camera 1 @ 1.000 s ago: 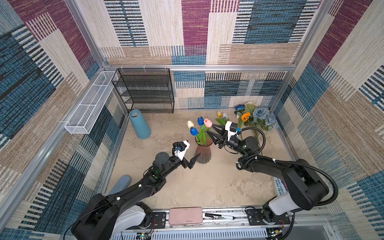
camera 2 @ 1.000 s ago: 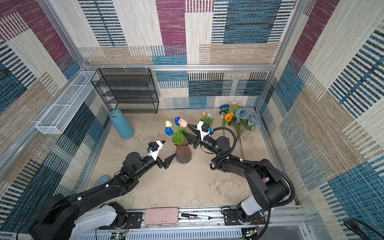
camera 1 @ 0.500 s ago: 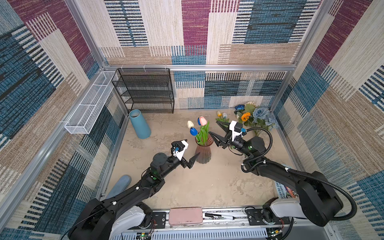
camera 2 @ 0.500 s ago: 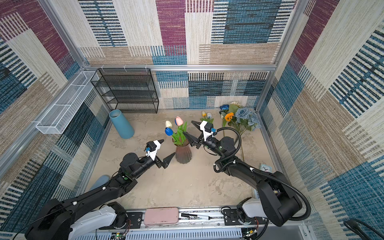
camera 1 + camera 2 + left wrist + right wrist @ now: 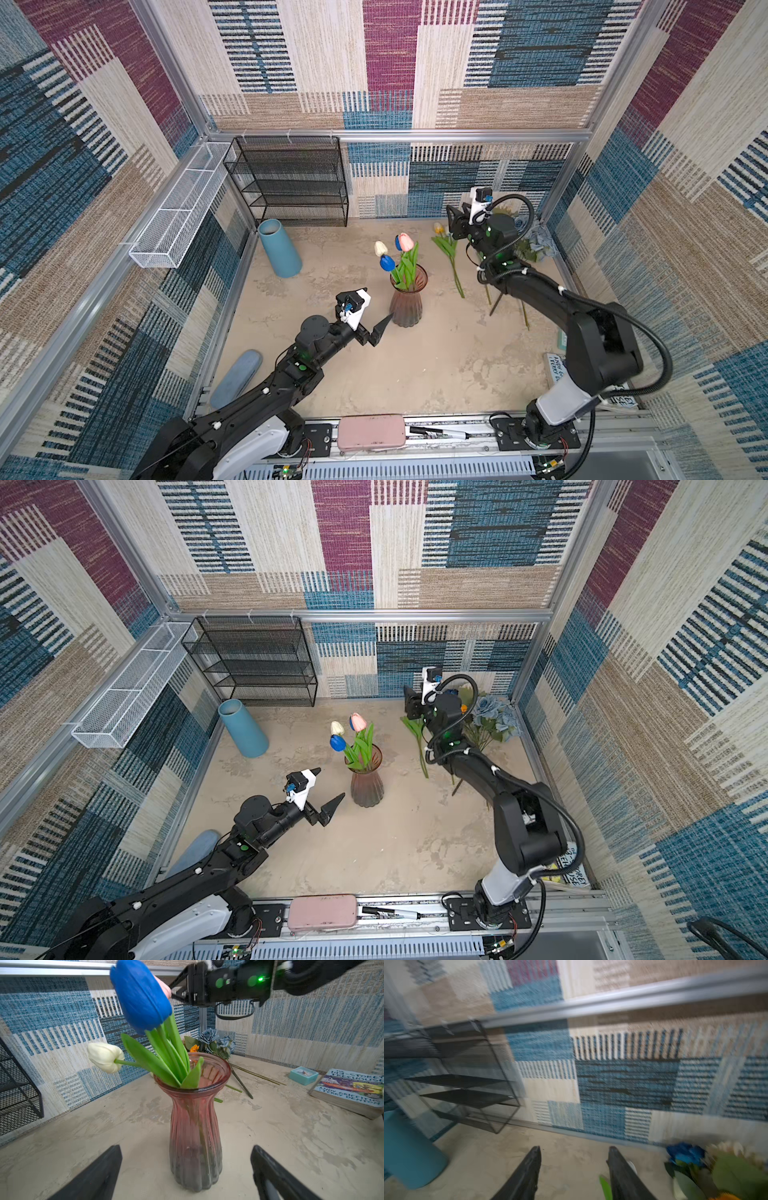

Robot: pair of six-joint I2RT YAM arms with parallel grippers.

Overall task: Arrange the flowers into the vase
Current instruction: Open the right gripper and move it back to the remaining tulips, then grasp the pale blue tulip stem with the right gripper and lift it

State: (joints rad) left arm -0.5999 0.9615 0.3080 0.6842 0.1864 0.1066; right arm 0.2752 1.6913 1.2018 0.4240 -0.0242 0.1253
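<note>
Four artificial green-stemmed tulips stand in the ribbed pink glass vase (image 5: pixel 409 300) at the middle of the mottled beige table (image 5: pixel 415 374). They are the white tulip (image 5: pixel 380 248), two blue tulips (image 5: pixel 387 262) and the pink tulip (image 5: pixel 405 242), with stems inside the mouth and heads leaning out over the rim.

**Change.** A second ago the right jaws were at the vase mouth with the pink tulip. Half a second ago they had let go and were drawing back. Now the black right arm (image 5: pixel 540 286) has swung to the far right corner. Its jaws hang above the yellow tulip (image 5: pixel 451 259), which lies flat on the table, well apart from the vase. The right wrist view is blurred by motion. It shows the right jaws partly spread with nothing between them, and a green leaf just beside one. The black left arm (image 5: pixel 316 345) has barely moved. The left jaws are spread wide, to the left of the vase and pointing at it. They are near it, apart from it as far as the left wrist view shows, and hold nothing.

**Meaning.** The pink tulip's placement looks complete, and a fresh pick appears to be starting. The yellow tulip, the dusty-blue rose bunch (image 5: pixel 492 712), the orange sunflower (image 5: pixel 194 1048) and the deep-blue rose (image 5: pixel 685 1154) are still outside the vase. The arrangement is therefore judged roughly half done.
</note>
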